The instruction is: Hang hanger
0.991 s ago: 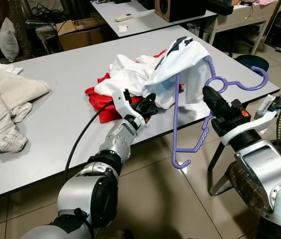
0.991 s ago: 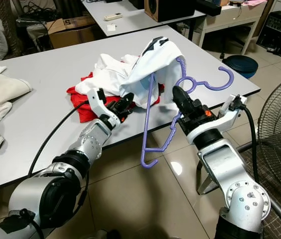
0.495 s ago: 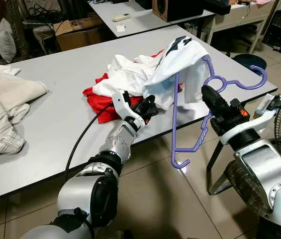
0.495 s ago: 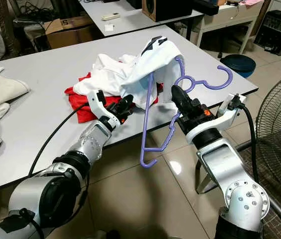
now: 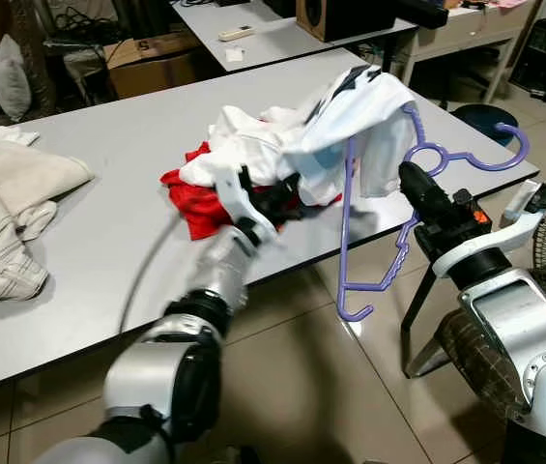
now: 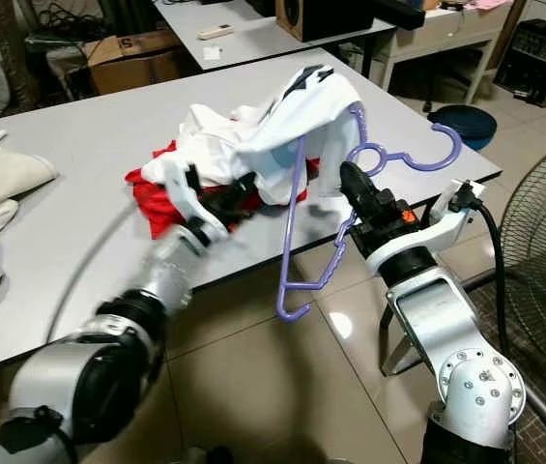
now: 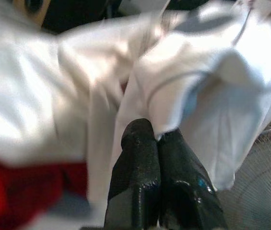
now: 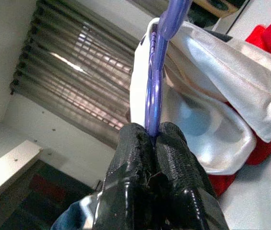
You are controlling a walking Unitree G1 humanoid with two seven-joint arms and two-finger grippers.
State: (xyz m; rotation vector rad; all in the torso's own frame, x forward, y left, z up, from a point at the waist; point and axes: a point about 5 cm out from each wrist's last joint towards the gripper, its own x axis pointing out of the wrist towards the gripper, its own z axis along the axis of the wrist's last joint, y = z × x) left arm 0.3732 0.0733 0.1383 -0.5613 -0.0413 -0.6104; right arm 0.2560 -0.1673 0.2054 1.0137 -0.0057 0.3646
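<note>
Grey table (image 5: 108, 155) ahead: my right gripper (image 5: 417, 184) pinches the purple hanger (image 5: 350, 232), while my left gripper (image 5: 277, 198), pressed together on the white shirt (image 5: 350, 116), sits just left.

Purple plastic hanger (image 5: 388, 217), tilted upright off table edge, white shirt (image 5: 355, 121) draped over one shoulder

Grey table (image 5: 108, 222) on beige tiled floor (image 5: 311, 387) — fan (image 6: 543, 251) right, second table (image 5: 273, 39) behind.
</note>
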